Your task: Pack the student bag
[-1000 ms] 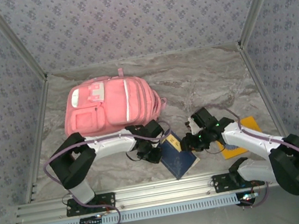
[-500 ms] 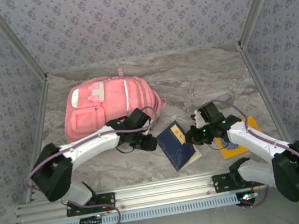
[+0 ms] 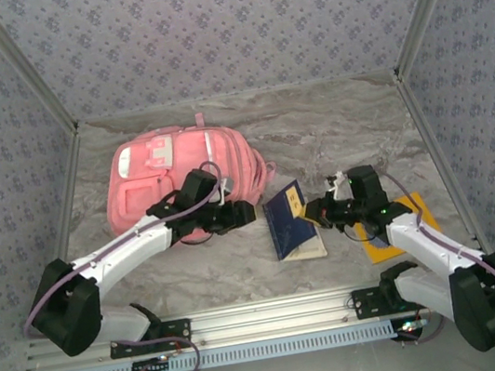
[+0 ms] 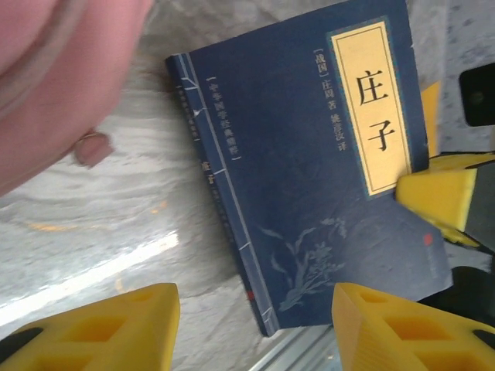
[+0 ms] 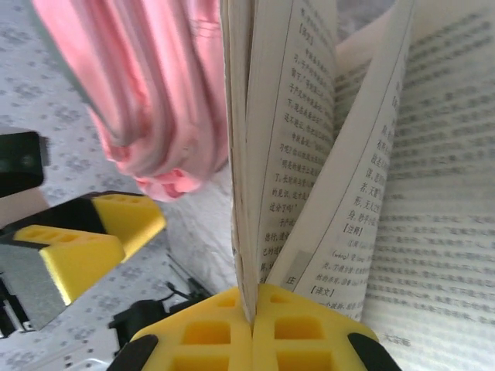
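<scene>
Right gripper pinches the dark blue book tight; left gripper gapes empty beside the pink backpack

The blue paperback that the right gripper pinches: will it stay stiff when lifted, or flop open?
Probably floppy: in the blue paperback the pages fan apart above the right gripper. Pinched seemingly by few leaves, it may swing open or tear. It looks thin, so likely light.
</scene>
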Motion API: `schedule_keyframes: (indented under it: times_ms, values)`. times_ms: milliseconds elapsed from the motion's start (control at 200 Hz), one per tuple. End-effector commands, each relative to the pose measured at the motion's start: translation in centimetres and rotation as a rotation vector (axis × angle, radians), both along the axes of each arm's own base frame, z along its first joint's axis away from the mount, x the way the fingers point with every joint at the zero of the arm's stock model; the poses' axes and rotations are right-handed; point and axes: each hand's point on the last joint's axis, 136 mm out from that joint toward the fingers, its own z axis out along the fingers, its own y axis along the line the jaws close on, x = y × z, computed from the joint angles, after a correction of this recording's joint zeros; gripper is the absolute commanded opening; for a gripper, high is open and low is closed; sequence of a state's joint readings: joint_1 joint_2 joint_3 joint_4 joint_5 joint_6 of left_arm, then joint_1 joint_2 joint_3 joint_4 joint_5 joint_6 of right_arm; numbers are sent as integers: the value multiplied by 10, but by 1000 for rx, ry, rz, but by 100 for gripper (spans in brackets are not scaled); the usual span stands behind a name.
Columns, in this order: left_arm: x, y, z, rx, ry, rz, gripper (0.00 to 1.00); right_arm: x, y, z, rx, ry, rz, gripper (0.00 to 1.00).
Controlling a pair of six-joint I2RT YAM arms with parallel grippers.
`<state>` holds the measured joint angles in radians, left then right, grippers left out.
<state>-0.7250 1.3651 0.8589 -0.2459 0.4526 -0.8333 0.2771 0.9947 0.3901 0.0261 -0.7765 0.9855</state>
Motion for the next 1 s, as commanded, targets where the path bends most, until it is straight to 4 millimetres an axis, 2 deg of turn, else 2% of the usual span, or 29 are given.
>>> schedule_keyframes:
  times_ms: [0,115,270,520,680,874,934,994]
  values:
    - [13,-12,13,-99,35,50,55,4,7,38,113,-92,18,4]
    - [21,-14,10,-132,68,94,55,3,6,50,140,-130,14,4]
    - [27,-24,3,-189,124,127,57,2,5,55,177,-159,-12,4]
    - [35,-42,-19,-244,184,153,57,2,1,38,227,-139,-73,2]
    - [38,-52,-37,-259,219,159,55,1,0,36,250,-138,-88,1]
    - [38,-65,-52,-249,245,141,49,2,0,39,266,-142,-92,0]
    - [38,-69,-53,-260,248,137,44,1,0,39,267,-139,-90,0]
    - [39,-72,-51,-273,246,136,33,1,0,38,268,-135,-92,0]
